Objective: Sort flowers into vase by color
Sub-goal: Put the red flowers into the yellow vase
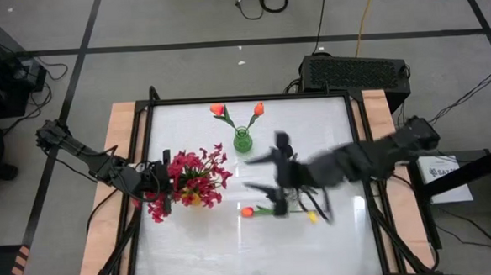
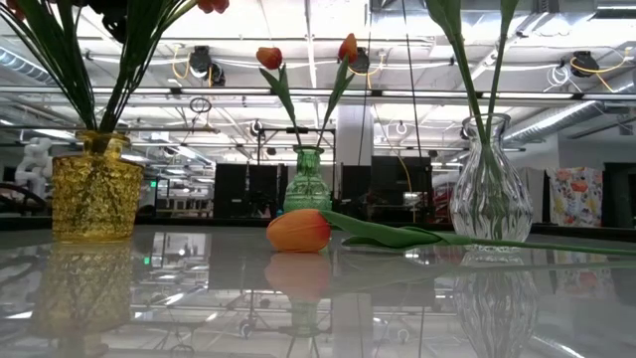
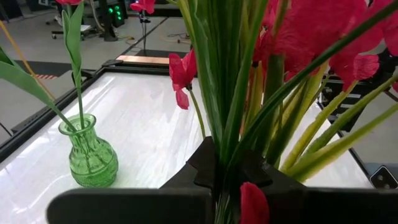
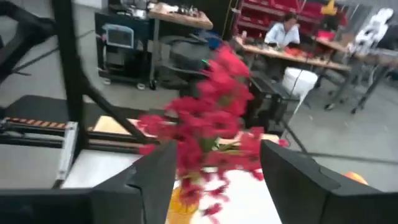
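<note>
Crimson-pink sprays (image 1: 198, 169) stand in a yellow vase (image 2: 95, 195) on the table's left, and my left gripper (image 1: 158, 181) is shut on their green stems. Two orange tulips (image 1: 258, 110) stand in a green vase (image 1: 242, 141) near the far edge. A third orange tulip (image 2: 298, 230) lies flat on the table, its stem pointing right. My right gripper (image 1: 261, 172) hovers open above the table between the green vase and the lying tulip, pointing left at the sprays (image 4: 211, 118). A clear vase (image 2: 487, 191) holds green stems; I cannot make out the black blooms. My left gripper pinches a bundle of the crimson sprays' green stems (image 3: 231, 134) between its two fingers (image 3: 205, 163). It comes in level from the table's left, across the stems. The stems stand roughly upright, with their lower ends in the yellow vase (image 1: 191, 197).
The right arm (image 1: 364, 158) reaches across the table's right half and covers the clear vase from above. A black box (image 1: 353, 71) sits beyond the far edge. Bare white tabletop (image 1: 234, 247) lies along the near side. A person sits at a desk far off in the room (image 4: 287, 28).
</note>
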